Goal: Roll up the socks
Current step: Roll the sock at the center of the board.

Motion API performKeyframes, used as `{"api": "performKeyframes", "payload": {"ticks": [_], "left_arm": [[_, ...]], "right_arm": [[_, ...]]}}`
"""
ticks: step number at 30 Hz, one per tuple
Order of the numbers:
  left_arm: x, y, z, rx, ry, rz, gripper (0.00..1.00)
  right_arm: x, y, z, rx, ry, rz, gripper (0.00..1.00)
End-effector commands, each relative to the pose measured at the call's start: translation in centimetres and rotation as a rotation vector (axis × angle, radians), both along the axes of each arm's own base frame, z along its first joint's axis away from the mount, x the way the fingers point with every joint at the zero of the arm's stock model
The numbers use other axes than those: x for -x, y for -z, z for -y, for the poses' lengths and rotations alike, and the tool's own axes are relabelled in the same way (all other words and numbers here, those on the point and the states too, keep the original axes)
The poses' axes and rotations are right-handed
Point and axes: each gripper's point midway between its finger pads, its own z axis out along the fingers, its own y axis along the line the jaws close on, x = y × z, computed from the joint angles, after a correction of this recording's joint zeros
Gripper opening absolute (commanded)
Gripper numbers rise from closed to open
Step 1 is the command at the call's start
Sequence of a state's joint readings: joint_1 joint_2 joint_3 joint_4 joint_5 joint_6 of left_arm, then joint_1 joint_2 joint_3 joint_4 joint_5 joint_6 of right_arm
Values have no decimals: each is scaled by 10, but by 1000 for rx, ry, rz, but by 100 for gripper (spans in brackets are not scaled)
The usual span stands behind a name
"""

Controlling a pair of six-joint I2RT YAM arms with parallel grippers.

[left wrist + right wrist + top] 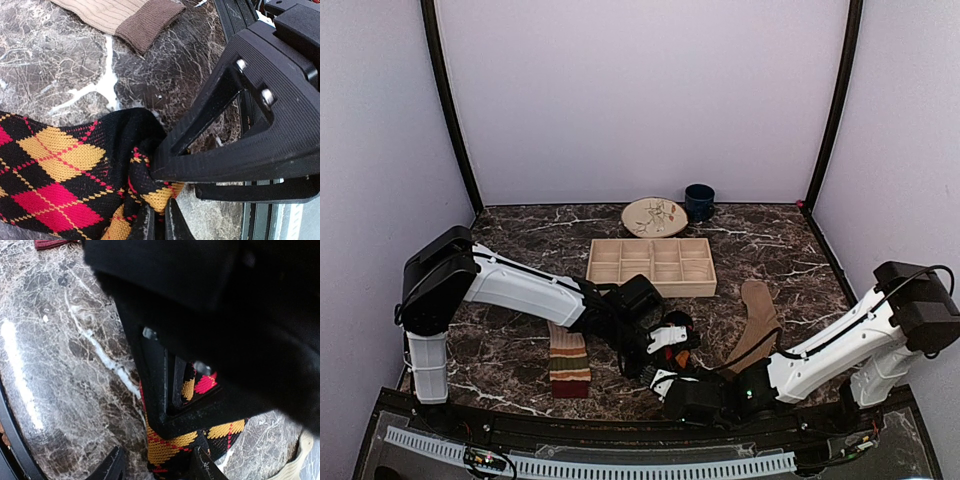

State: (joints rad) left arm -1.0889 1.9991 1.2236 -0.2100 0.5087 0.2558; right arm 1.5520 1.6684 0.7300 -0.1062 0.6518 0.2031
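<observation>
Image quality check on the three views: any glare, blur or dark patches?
Top external: even, soft light, all sharp. Left wrist: argyle sock crisp, bottom right corner washed out. Right wrist: a near-black, featureless mass fills the top; glare streak on the table at left.

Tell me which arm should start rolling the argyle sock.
Left, probably. The left end effector is shut on a bunched edge of the sock, so it could begin turning it. The right end effector is open, its fingers straddling the sock without gripping.
</observation>
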Motion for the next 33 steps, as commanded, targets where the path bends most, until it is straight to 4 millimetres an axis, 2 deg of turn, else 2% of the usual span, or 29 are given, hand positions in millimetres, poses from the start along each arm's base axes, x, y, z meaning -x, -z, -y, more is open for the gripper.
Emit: {"api": "performKeyframes", "payload": {"ticks": [1,22,28,33], "left_arm": [[19,51,-56,-274,29,-19,0],[18,44,-54,-247,21,-9,0],[15,33,-50,-213,11,8,10],[14,24,-47,-181,6,16,14]], "right_arm": [[-21,0,3,-5,78,19,43],[-32,29,13,61,133,-62,10],[-31,24,11,27,134,-90,7],[-31,21,10,-3,138,-119,3]]}}
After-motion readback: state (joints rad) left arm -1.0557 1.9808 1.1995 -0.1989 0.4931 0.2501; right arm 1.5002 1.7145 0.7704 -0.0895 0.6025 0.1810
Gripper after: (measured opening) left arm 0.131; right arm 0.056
